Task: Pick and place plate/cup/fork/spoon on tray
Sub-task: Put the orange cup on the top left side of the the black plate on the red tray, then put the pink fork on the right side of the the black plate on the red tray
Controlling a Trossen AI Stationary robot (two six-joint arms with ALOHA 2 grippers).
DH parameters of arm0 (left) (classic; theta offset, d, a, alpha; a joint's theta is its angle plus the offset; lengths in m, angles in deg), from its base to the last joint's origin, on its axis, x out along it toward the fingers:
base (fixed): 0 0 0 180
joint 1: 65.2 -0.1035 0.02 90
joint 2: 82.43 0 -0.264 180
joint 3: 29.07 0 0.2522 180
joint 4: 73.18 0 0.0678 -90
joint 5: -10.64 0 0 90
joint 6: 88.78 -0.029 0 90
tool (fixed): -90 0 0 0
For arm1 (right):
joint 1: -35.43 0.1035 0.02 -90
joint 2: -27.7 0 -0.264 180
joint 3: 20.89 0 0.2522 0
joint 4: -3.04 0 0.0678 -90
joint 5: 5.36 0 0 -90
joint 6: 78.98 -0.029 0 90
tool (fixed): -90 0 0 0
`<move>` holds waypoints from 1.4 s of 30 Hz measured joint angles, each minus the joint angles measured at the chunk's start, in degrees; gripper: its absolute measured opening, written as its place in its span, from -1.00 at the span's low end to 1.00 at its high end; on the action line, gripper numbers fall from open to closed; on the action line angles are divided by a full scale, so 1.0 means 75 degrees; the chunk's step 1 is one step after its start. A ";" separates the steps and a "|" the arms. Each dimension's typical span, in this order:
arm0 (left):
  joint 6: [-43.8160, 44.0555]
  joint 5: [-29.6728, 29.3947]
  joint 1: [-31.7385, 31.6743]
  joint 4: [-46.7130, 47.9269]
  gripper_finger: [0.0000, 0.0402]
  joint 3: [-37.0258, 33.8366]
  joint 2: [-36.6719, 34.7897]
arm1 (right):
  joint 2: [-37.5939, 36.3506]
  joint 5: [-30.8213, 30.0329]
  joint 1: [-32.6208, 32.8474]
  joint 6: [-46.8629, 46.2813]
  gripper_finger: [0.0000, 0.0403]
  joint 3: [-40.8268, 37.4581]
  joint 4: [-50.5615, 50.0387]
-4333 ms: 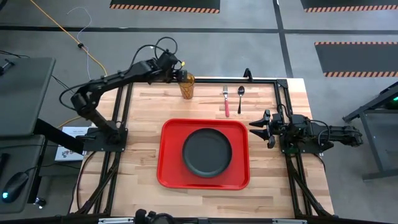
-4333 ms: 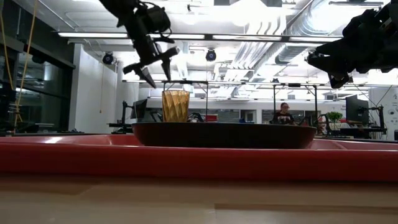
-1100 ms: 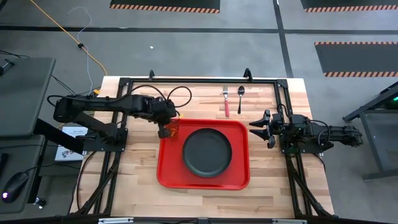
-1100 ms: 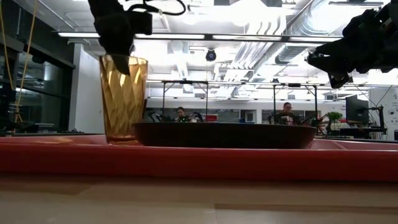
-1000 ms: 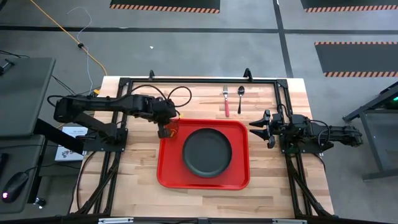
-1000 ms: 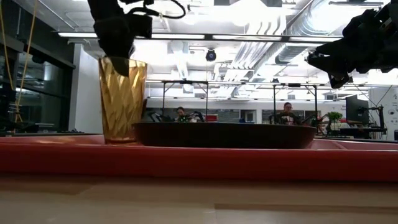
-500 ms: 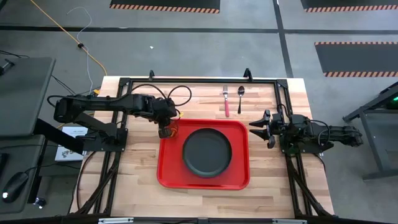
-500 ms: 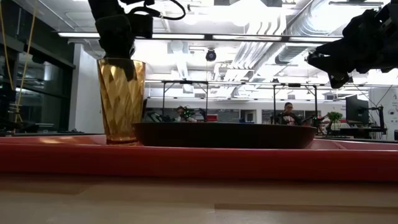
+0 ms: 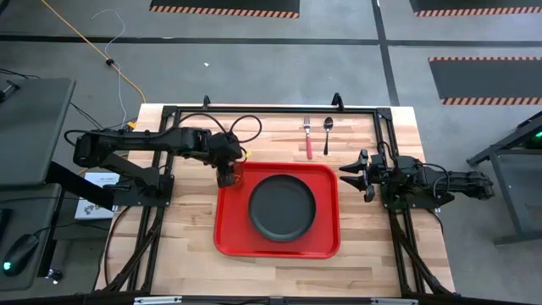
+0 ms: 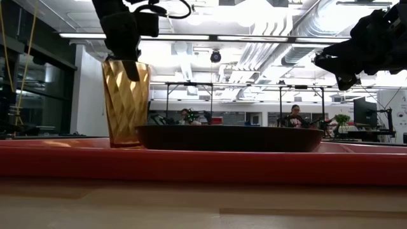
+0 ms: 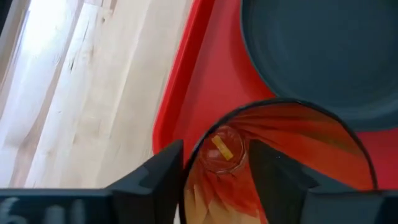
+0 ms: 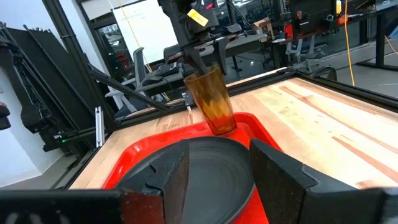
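Observation:
The amber ribbed cup (image 9: 238, 173) stands upright on its base in the far left corner of the red tray (image 9: 229, 241), beside the dark plate (image 9: 282, 207), which lies flat in the tray's middle. My left gripper (image 9: 229, 176) is over the cup's rim and open, pointing down. One finger is inside the cup (image 11: 273, 177) and one is outside (image 11: 158, 177). The pink-handled fork (image 9: 307, 140) and the dark spoon (image 9: 328, 134) lie on the table beyond the tray. My right gripper (image 9: 354, 176) waits open at the tray's right. My left gripper straddles the cup's wall at the rim (image 11: 191, 163) from above. A gap shows between the inside finger and the wall. I cannot tell whether the outside finger touches the rim. The cup's base rests on the tray (image 12: 225, 129).
A black metal frame (image 9: 254, 110) runs along the table's far edge and down both sides. Bare wood lies to the left of the tray and in front of it. People and desks show in the room beyond the table.
My left gripper has moved well toward the table's near edge, staying over the cup. The cup's rim now sits higher in the low view. The cup now stands upright in the tray's far left corner.

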 joint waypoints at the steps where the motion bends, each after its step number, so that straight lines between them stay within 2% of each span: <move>1: -0.0003 0.0000 -0.0008 -0.0003 -0.08 0.0000 0.0000 | 0.0000 -0.0001 0.0000 0.0009 -0.20 0.0000 0.0000; 6: -0.0024 0.0007 -0.0047 -0.0004 0.12 0.0001 -0.0001 | 0.0003 0.0000 0.0000 0.0009 -0.20 0.0000 0.0000; 11: -0.0154 0.0093 -0.0047 0.0045 0.22 0.0154 0.0000 | 0.0000 0.0000 0.0000 0.0009 -0.20 0.0000 0.0000; 21: -0.0442 0.0303 -0.0047 0.0483 0.24 0.1316 -0.0023 | 0.0000 -0.0002 0.0000 0.0005 -0.20 0.0000 0.0000; 27: -0.0602 0.0134 -0.0081 0.0338 0.24 0.1866 -0.0446 | 0.0000 0.0000 0.0000 -0.0003 -0.20 0.0000 0.0000; 30: -0.0394 0.0131 -0.0090 -0.0448 0.24 0.1746 -0.1098 | 0.0000 -0.0002 0.0000 0.0008 -0.20 0.0000 0.0001; 33: -0.0033 0.0128 -0.0087 -0.1834 0.24 0.1190 -0.1995 | 0.0000 0.0000 0.0000 0.0009 -0.20 0.0000 0.0000; 38: 0.0585 0.0117 -0.0087 -0.4337 0.24 -0.0370 -0.3762 | 0.0003 0.0000 0.0000 0.0009 -0.20 0.0000 0.0002; 42: 0.0860 0.0108 -0.0087 -0.6389 0.24 -0.1586 -0.4807 | 0.0002 0.0000 0.0000 0.0008 -0.20 0.0000 0.0002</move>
